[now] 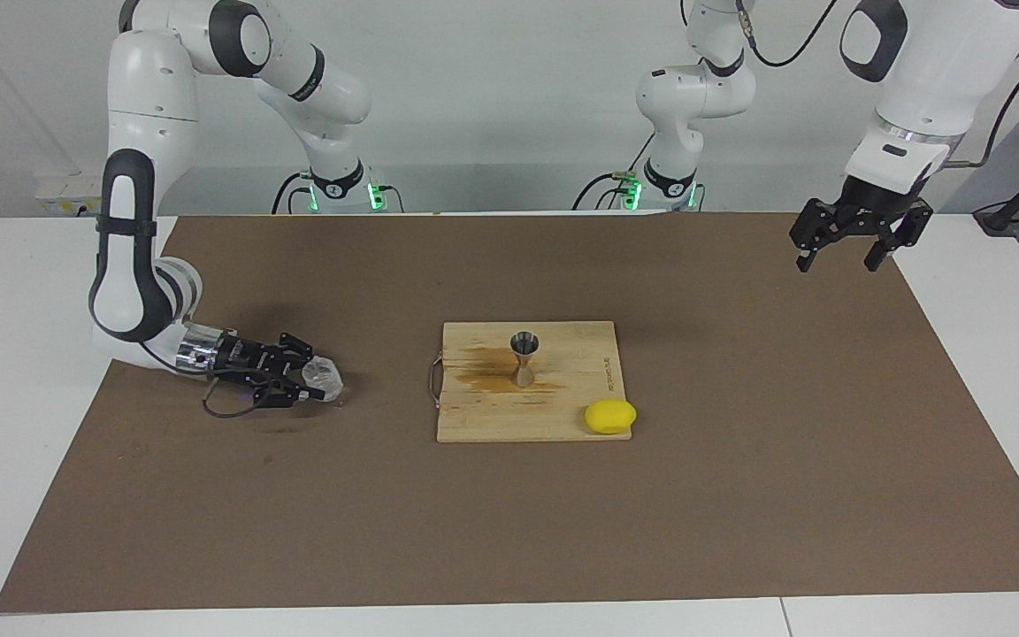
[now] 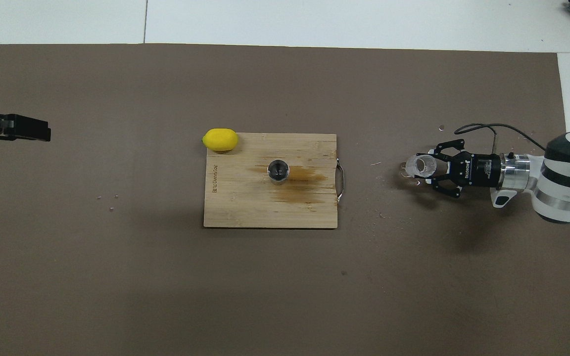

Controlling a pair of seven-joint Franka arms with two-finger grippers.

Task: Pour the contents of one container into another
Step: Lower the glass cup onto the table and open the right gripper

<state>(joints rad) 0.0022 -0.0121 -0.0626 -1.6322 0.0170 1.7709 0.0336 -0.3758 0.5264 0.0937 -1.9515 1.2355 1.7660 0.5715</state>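
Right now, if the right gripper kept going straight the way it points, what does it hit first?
The right gripper, shut on the plastic cup, points level toward the cutting board. Its wire handle looks first in line, then the jigger; height is unclear.

Small dark lettering runs along the cutting board (image 2: 245, 207) edge at 9 o'clock from the jigger (image 2: 278, 171), too small to read. White lettering on the right gripper (image 2: 426, 167) body is likewise illegible.
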